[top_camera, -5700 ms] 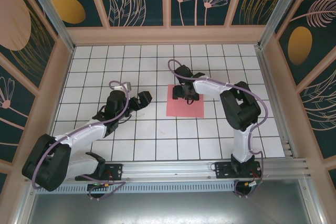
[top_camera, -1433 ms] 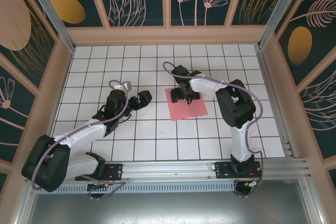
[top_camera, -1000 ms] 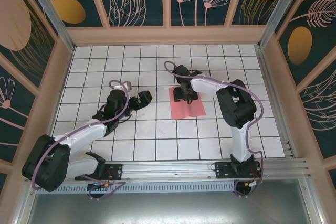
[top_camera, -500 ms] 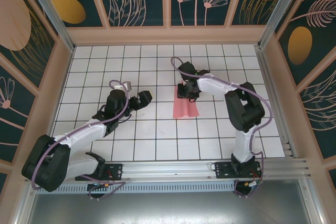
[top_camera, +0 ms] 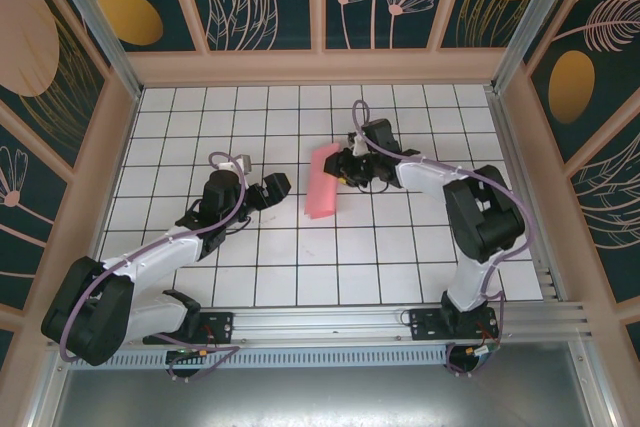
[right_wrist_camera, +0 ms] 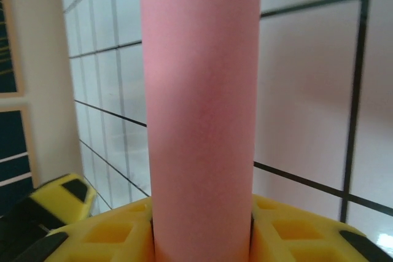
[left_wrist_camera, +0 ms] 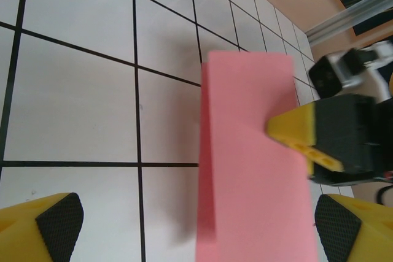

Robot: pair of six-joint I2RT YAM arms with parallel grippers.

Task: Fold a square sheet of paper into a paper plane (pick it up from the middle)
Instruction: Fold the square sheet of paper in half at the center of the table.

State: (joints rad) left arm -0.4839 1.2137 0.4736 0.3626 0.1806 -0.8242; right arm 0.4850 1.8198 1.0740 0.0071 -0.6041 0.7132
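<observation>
The square sheet of paper is salmon pink and hangs off the table, bowed into a long arch. My right gripper is shut on its middle from the right side. In the right wrist view the sheet runs up between the yellow fingers of that gripper. My left gripper stands open just left of the sheet, apart from it. Its wrist view has the sheet ahead between its wide fingertips, with the right gripper's yellow finger on it. The paper plane is out of view.
The white gridded table is walled by a tan frame at the back and sides. An aluminium rail with the arm bases runs along the near edge.
The right gripper shut on the flat sheet's middle, lifted it and swung it left toward the left gripper. The sheet now bows into an arch. The left arm has not moved.
</observation>
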